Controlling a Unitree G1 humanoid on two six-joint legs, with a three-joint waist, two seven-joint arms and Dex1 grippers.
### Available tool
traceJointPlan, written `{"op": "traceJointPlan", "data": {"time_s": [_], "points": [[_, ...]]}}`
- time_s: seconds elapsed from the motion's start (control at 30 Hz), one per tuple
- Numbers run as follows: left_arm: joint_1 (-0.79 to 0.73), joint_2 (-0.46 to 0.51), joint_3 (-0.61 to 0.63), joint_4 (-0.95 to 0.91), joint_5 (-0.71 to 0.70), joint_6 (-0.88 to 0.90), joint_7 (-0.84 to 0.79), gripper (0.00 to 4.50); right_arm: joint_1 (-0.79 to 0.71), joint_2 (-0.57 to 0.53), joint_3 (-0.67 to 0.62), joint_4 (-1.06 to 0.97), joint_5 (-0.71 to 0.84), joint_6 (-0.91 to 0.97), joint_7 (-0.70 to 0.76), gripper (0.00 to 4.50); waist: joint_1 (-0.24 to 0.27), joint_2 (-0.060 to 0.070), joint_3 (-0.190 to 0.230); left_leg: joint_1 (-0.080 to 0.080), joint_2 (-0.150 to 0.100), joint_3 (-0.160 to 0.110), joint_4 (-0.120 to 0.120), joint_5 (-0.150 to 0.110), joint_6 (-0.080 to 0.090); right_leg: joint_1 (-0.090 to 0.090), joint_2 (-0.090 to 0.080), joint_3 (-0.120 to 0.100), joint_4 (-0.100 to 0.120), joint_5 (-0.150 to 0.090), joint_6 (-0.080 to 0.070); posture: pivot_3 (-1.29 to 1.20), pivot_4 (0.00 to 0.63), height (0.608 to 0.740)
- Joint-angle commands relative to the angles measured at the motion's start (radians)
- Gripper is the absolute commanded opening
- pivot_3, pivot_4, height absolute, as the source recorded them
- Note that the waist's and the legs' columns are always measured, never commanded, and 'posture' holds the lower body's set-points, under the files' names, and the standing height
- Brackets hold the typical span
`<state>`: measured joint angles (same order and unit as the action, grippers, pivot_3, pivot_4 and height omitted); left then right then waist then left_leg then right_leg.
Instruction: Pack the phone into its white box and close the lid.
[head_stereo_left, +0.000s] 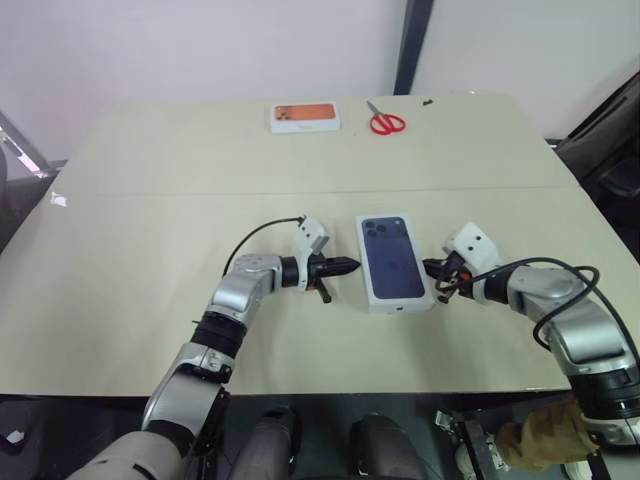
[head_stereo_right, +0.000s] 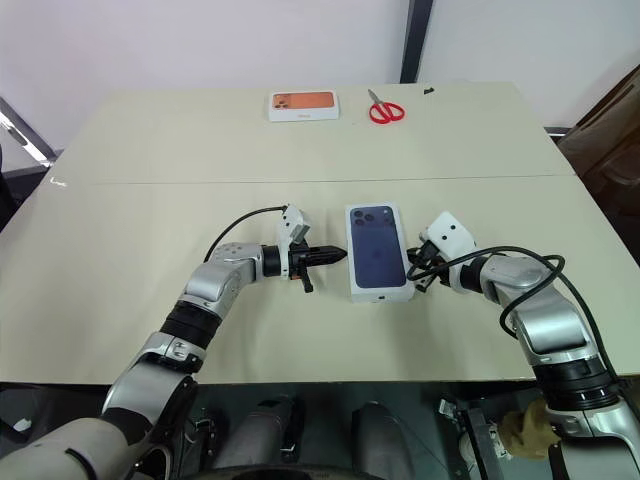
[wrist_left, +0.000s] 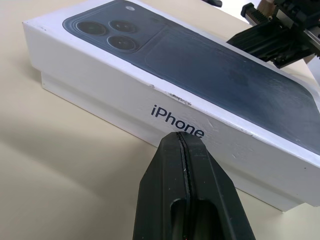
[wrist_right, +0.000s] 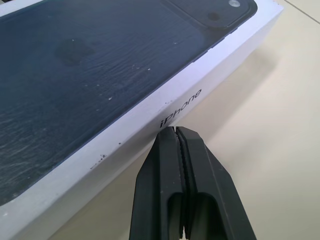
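Your lid (head_stereo_left: 393, 259), printed with a dark phone and "iPhone" on both long sides, sits over the white box (wrist_left: 90, 97) mid-surface (head_stereo_left: 150, 200); your left gripper (head_stereo_left: 345, 267) and right gripper (head_stereo_left: 434, 270), both clenched empty, flank it

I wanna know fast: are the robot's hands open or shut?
Left gripper: shut, holding nothing.
Right gripper: shut, holding nothing.

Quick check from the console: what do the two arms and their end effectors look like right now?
Both arms have silver-grey metal segments with black joints. Each end effector, left and right, has two black tapered fingers and carries a white boxy camera module on its wrist. A black cable loops along each forearm.
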<state>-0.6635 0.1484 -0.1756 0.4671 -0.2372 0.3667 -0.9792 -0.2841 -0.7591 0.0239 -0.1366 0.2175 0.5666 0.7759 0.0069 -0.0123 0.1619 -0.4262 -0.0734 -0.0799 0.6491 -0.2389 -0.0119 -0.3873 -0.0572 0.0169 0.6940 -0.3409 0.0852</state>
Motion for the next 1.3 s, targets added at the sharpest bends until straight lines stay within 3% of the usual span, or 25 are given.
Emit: {"op": "traceJointPlan", "data": {"time_s": [0.03,0.23,0.37,0.5,0.67,0.83,1.0,1.3], "points": [[0.004,0.003,0.011,-0.039,-0.015,-0.003,-0.006,0.00,0.004,-0.020,-0.010,-0.015,-0.023,-0.041,0.006,0.05,0.000,0.000,0.000,0.000,0.000,0.000,0.000,0.000,0.000,0.000,0.000,0.000,0.000,0.000,0.000,0.00,0.150,0.740],[-0.011,0.026,0.044,-0.052,-0.040,0.011,0.001,0.00,-0.028,-0.037,-0.070,0.004,0.002,-0.036,0.015,0.05,0.000,0.000,0.000,0.000,0.000,0.000,0.000,0.000,0.000,0.000,0.000,0.000,0.000,0.000,0.000,0.00,0.150,0.740],[-0.024,0.020,0.070,-0.070,-0.066,0.028,0.008,0.00,-0.051,-0.064,-0.047,0.049,-0.059,-0.076,0.004,0.05,-0.001,0.000,0.000,0.000,0.000,0.000,0.000,0.000,0.000,0.000,0.000,0.000,0.000,0.000,0.000,0.00,0.150,0.740],[-0.053,-0.016,0.094,-0.079,-0.095,0.039,0.039,0.00,-0.106,-0.037,-0.074,0.056,-0.046,-0.080,-0.022,0.05,0.001,0.000,0.000,0.000,0.000,0.000,0.001,0.000,0.000,0.000,0.000,0.000,0.000,0.000,0.000,0.00,0.150,0.740],[-0.136,-0.099,0.109,-0.011,-0.108,0.019,0.069,0.00,-0.183,0.049,-0.094,-0.013,0.077,0.030,-0.009,0.05,0.001,0.000,0.000,0.000,0.000,0.000,0.001,0.000,0.000,0.000,0.000,0.000,0.000,0.000,0.000,0.00,0.150,0.740],[-0.160,-0.128,0.027,0.135,0.005,-0.081,0.078,0.00,-0.143,0.104,-0.033,-0.045,0.079,0.056,-0.017,0.05,0.003,0.000,0.000,0.000,0.000,0.000,0.001,0.000,0.000,0.000,0.000,0.000,0.000,0.000,0.000,0.00,0.150,0.740],[-0.166,-0.129,-0.023,0.259,0.083,-0.144,0.086,0.00,-0.039,0.064,0.091,0.027,-0.066,-0.042,-0.024,0.05,0.002,0.000,0.000,0.000,0.000,0.001,0.001,0.000,0.000,0.000,0.000,0.000,0.001,0.000,0.000,0.00,0.150,0.740],[-0.089,-0.072,-0.018,0.149,0.036,-0.074,-0.048,0.00,0.015,0.020,0.048,-0.063,0.020,0.006,0.070,0.05,0.003,0.000,-0.001,0.013,0.000,-0.001,-0.002,-0.001,0.001,0.016,0.000,-0.002,-0.006,0.000,0.000,0.00,0.150,0.740]]}}
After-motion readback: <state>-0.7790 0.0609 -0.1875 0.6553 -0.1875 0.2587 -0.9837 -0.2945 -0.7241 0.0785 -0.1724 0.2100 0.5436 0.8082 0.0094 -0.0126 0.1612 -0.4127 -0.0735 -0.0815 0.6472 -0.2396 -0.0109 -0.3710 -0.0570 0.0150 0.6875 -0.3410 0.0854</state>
